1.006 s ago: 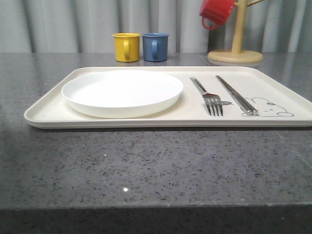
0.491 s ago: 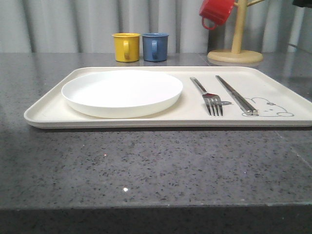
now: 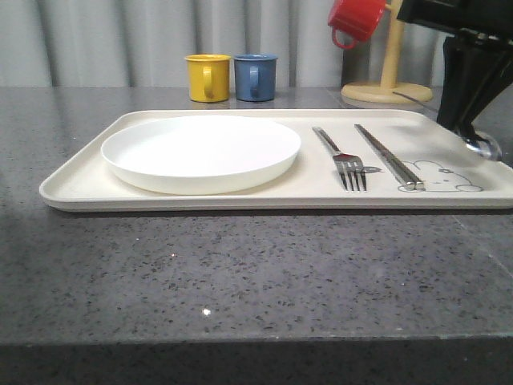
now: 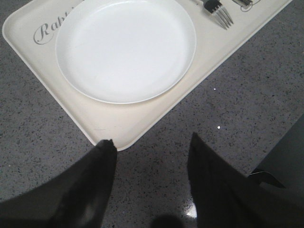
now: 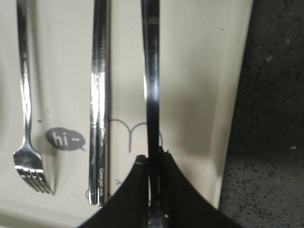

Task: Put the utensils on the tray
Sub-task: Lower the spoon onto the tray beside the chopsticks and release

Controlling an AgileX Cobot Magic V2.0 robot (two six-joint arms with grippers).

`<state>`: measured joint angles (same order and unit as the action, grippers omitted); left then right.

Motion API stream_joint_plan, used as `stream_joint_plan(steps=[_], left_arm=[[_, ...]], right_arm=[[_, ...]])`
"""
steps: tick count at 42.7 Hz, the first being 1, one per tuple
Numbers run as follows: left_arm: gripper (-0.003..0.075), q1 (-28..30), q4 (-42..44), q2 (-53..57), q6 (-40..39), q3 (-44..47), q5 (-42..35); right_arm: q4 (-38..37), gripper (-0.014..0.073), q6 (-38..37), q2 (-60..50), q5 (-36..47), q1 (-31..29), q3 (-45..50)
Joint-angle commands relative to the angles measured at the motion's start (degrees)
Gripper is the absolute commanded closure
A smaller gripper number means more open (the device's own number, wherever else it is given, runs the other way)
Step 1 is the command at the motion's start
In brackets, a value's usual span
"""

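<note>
The cream tray lies across the table with the round white plate on its left half. On its right half lie the fork and the chopsticks, side by side. My right gripper hangs over the tray's right end, shut on the spoon, whose bowl shows below the fingers. The wrist view shows the gripper clamped on the spoon handle, to the right of the chopsticks and fork. My left gripper is open over bare table by the tray's corner.
A yellow mug and a blue mug stand behind the tray. A wooden mug tree at the back right carries a red mug, close to my right arm. Grey stone table stretches in front.
My right arm has come into the front view from the upper right, carrying the spoon down over the tray's right end. Plate, fork and chopsticks have not moved.
</note>
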<state>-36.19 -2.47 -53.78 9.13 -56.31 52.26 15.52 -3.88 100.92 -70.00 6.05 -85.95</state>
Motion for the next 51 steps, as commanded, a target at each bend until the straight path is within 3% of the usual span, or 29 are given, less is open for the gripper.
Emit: stream_joint_plan(steps=[1,8,16,19,34,43,51], left_arm=[[0.0373,-0.47,-0.2,0.7,-0.66,-1.41,-3.38],[0.0373,-0.47,-0.2,0.7,-0.66,-1.41,-3.38],[0.0373,-0.47,-0.2,0.7,-0.66,-1.41,-3.38],[0.0373,-0.47,-0.2,0.7,-0.66,-1.41,-3.38],[0.0373,-0.47,-0.2,0.7,-0.66,-1.41,-3.38],[0.0373,-0.47,-0.2,0.7,-0.66,-1.41,-3.38],[0.0373,-0.47,-0.2,0.7,-0.66,-1.41,-3.38]], right_arm=[[0.76,0.0617,-1.81,-0.82,1.9,-0.06,-1.81],[0.47,0.0555,-3.92,0.48,3.06,-0.06,-1.81],[0.47,0.0342,-3.99,0.83,2.98,-0.06,-1.81],[0.22,0.0312,-3.94,0.83,3.03,-0.06,-1.81],[-5.68,0.0316,2.22,-6.22,3.83,3.15,-0.76],[-11.35,0.0316,4.71,-18.6,7.29,10.9,7.07],[-11.76,0.0316,4.93,-30.15,7.48,12.85,14.02]])
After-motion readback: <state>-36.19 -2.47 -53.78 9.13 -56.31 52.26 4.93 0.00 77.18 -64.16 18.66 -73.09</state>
